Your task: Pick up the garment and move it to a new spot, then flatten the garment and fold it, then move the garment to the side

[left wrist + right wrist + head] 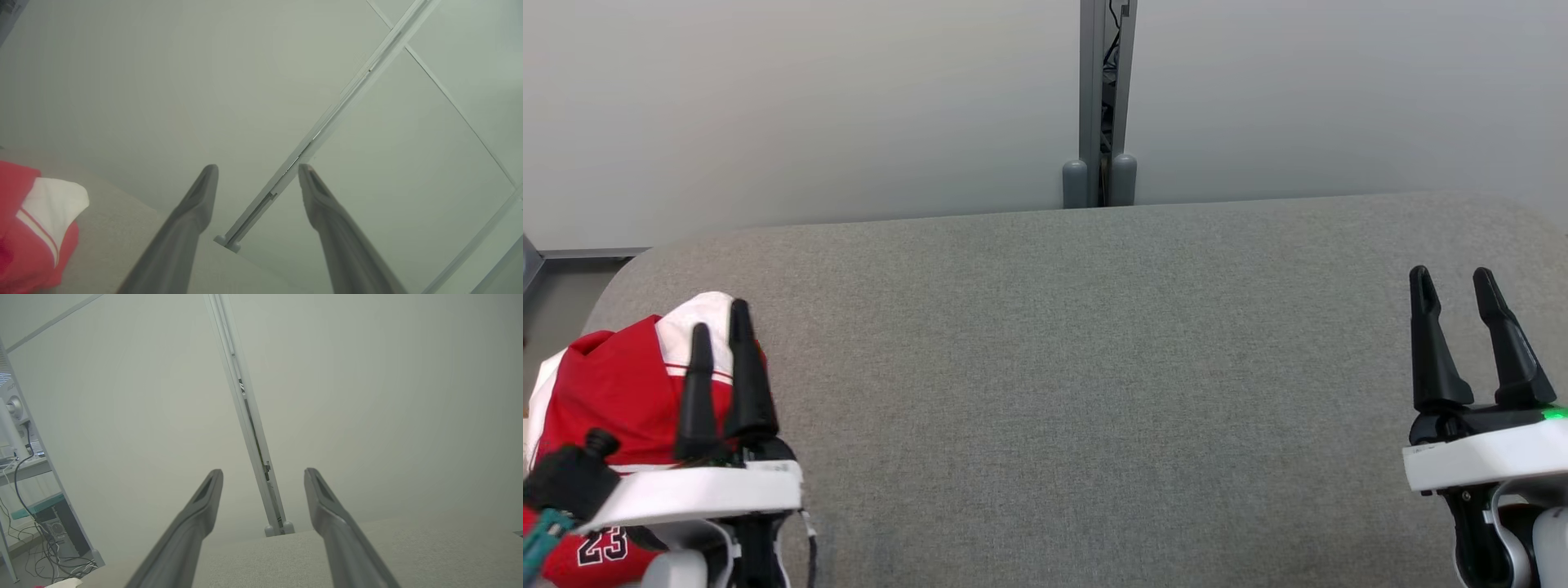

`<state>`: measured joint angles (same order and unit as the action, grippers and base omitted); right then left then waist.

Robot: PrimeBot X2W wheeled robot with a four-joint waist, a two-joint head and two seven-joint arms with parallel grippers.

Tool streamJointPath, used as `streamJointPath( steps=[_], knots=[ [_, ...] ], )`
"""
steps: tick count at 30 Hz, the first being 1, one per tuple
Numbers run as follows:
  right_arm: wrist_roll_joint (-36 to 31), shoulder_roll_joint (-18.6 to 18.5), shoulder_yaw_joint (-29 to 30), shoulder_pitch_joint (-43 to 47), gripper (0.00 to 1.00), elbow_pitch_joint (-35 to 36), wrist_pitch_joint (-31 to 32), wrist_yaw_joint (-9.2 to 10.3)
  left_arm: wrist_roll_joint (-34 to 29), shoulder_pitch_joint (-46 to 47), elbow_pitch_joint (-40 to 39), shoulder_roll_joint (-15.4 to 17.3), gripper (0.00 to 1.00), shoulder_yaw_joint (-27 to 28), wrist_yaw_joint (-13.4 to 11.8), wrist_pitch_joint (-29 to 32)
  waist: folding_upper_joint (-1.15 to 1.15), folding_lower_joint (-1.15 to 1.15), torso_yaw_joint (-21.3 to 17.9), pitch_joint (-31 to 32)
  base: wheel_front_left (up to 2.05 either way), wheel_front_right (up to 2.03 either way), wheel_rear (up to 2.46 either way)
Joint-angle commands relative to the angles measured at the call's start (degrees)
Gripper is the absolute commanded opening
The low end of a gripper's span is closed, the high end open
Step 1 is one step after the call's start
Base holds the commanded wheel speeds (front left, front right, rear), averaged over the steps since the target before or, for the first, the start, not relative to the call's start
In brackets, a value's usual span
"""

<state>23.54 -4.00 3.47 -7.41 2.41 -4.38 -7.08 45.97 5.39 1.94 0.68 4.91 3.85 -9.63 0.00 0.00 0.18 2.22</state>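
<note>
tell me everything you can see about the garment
The garment is a red jersey with white panels, thin striped trim and a white 23, soft cloth by its look. It lies bunched in a heap, not flattened, at the left end of the grey table. The open left gripper overlaps it in the head view; nothing grips it.

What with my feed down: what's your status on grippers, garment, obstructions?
Left gripper open, empty, by the garment. Right gripper open, empty, over the table. Garment bunched at table's left end. No obstruction seen.
</note>
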Motion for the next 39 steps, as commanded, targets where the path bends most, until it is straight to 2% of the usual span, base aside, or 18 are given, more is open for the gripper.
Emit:
streamJointPath(
  steps=[1, 7, 9, 13, 24, 31, 39],
  knots=[
    [-2.44, -0.18, 0.16, 0.28, 1.00, 0.58, -0.98, -0.41, -2.97, -0.70, -0.06, 0.20, 1.00, -2.26, -0.82, -0.40, 0.00, 0.00, -0.05, 0.11, 0.00, 0.00, 0.00],
    [-6.09, 0.69, 1.30, 1.99, 1.00, -2.10, -2.18, -0.37, -12.06, -1.71, 2.04, 0.25, 1.00, -7.60, -2.51, -1.04, 0.00, 0.00, -0.17, 0.39, 0.00, 0.00, 0.00],
    [-6.91, 0.81, 1.58, 2.22, 1.00, -3.67, -2.62, -0.38, -14.17, -2.51, 4.55, 0.24, 1.00, -8.74, -4.44, -1.22, 0.00, 0.00, -0.24, 0.54, 0.00, 0.00, 0.00],
    [-7.61, 0.94, 1.94, 2.59, 1.00, -5.95, -3.38, -0.40, -18.31, -1.67, 6.29, 0.23, 1.00, -10.85, -6.73, -1.64, 0.00, 0.00, -0.37, 0.72, 0.00, 0.00, 0.00],
    [-9.26, 1.00, 0.10, 3.43, 1.00, -11.47, -5.22, -0.44, -23.84, -2.76, 8.01, 0.27, 1.00, -13.05, -9.50, -2.62, 0.00, 0.00, -0.40, 1.20, 0.00, 0.00, 0.00],
    [-13.81, 0.96, -1.52, 3.64, 1.00, -11.67, -6.45, -0.46, -26.98, -3.18, 10.46, 0.31, 1.00, -13.79, -10.25, -3.28, 0.00, 0.00, -0.39, 1.60, 0.00, 0.00, 0.00],
    [-16.99, 0.91, -3.31, 4.17, 1.00, -11.42, -7.73, -0.45, -28.02, -3.52, 11.31, 0.33, 1.00, -13.07, -12.26, -3.88, 0.00, 0.00, -0.38, 2.05, 0.00, 0.00, 0.00]
  ],
)
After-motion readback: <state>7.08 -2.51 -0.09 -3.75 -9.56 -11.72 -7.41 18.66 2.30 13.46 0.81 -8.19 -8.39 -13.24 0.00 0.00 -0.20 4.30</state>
